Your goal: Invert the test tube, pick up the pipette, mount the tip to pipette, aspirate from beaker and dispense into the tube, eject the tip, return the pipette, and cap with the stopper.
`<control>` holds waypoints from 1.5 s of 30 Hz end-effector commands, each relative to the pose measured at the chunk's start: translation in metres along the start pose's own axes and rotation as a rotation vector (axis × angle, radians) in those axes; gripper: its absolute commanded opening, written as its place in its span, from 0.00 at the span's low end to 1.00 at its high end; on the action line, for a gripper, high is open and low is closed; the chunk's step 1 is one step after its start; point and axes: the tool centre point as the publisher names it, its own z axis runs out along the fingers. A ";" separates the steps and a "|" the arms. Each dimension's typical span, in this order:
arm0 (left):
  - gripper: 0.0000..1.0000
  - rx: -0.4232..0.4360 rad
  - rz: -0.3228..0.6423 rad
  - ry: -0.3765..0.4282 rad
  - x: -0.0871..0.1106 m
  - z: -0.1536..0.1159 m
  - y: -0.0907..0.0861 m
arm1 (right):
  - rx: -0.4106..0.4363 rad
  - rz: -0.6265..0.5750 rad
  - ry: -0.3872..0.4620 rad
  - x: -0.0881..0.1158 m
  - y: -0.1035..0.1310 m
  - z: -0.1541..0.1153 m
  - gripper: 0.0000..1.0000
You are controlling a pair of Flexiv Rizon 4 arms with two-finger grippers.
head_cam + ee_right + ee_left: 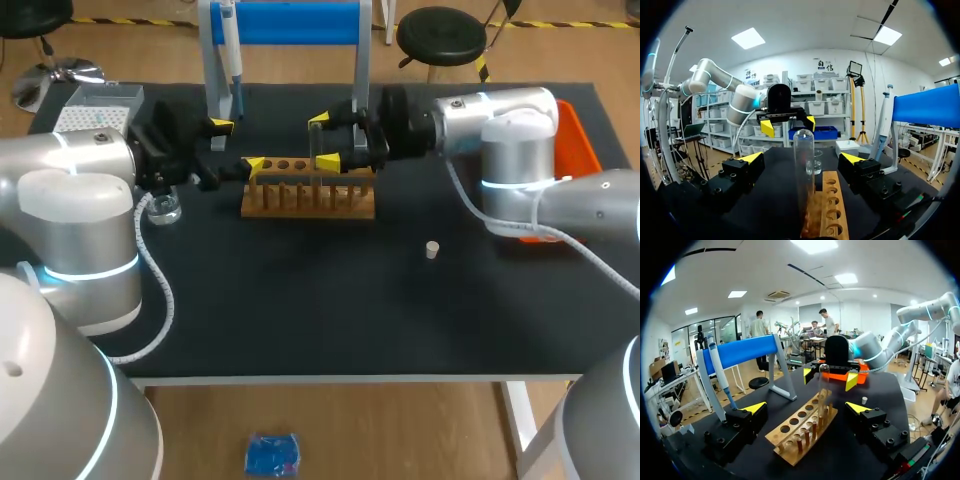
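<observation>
Two open grippers face each other over the wooden rack (308, 200) at the frame's centre.
From above, the glass test tube (804, 165) is nearly lost against the rack, and the left arm half hides the beaker (165, 210) at middle left. The wrist views show the tube upright in the rack, long axis vertical, rounded end up. The left gripper (238, 144) and right gripper (323, 140) are spread wide and hold nothing.

The left arm (60, 165) is extended in from the left side and the right arm (505, 120) from the right, with both wrists held level. The left claw (238, 144) and the right claw (323, 140) are pointed at each other, close together, each with its fingers spread wide.
</observation>
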 end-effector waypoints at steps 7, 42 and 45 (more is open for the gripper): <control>1.00 0.006 0.002 -0.005 0.001 0.000 0.002 | -0.001 -0.002 0.006 0.000 -0.006 0.004 0.94; 1.00 0.006 0.002 -0.005 0.001 0.000 0.002 | -0.018 -0.003 -0.008 0.002 0.005 0.003 0.00; 1.00 0.006 0.002 -0.005 0.001 0.000 0.002 | -0.020 -0.004 -0.008 0.003 0.008 0.002 0.00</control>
